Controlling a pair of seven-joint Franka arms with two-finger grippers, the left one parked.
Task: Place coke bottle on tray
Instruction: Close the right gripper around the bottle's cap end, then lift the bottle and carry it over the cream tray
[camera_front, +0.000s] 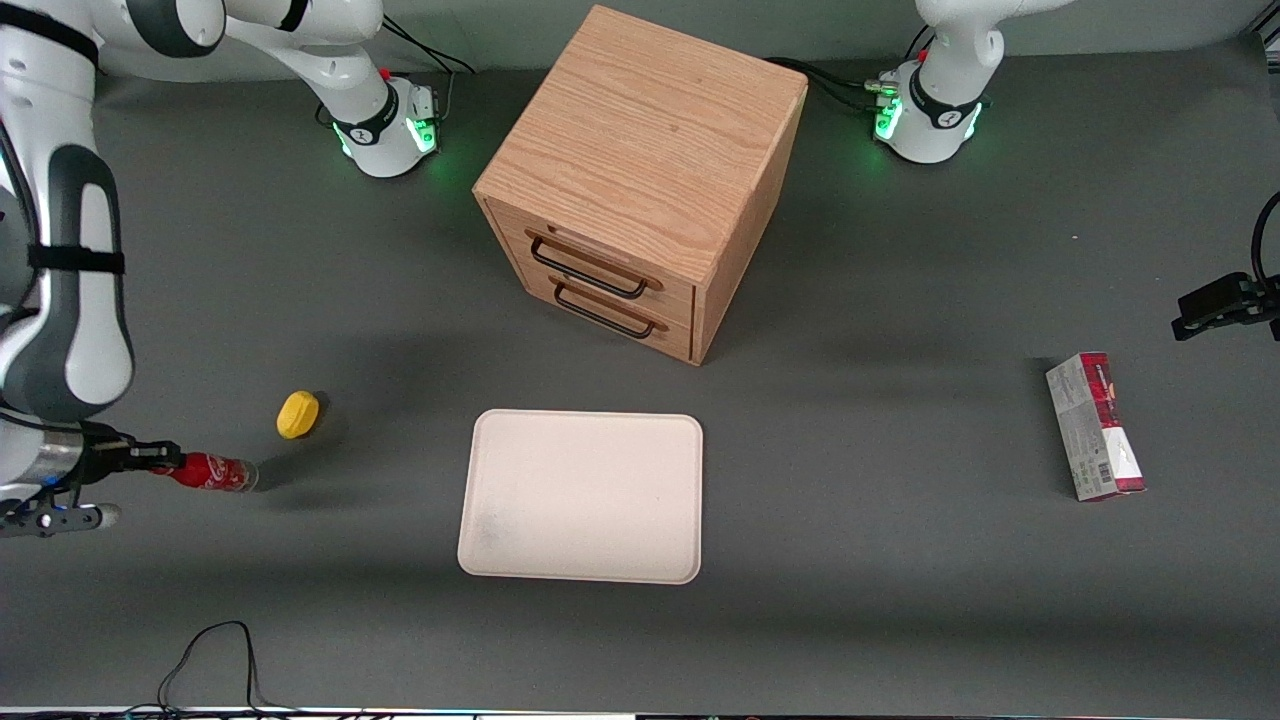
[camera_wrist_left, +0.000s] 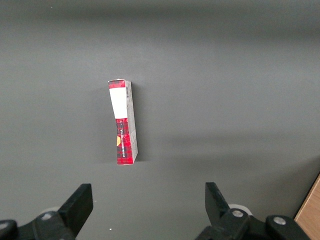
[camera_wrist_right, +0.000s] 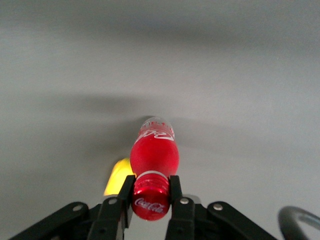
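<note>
The coke bottle (camera_front: 213, 472) is a small slim red bottle with a red cap and a clear base. It is held roughly upright above the table at the working arm's end, its base pointing down. My right gripper (camera_front: 165, 460) is shut on its cap. In the right wrist view the two black fingers (camera_wrist_right: 126, 195) clamp the red cap, and the bottle (camera_wrist_right: 154, 152) points away from the camera; the gripper (camera_wrist_right: 150, 192) sits at the cap. The cream-beige tray (camera_front: 582, 496) lies flat near the table's middle, well apart from the bottle.
A yellow lemon-like object (camera_front: 298, 414) lies beside the bottle, a little farther from the front camera; it also shows in the right wrist view (camera_wrist_right: 118, 176). A wooden two-drawer cabinet (camera_front: 640, 180) stands farther back than the tray. A red-and-white carton (camera_front: 1095, 427) lies toward the parked arm's end.
</note>
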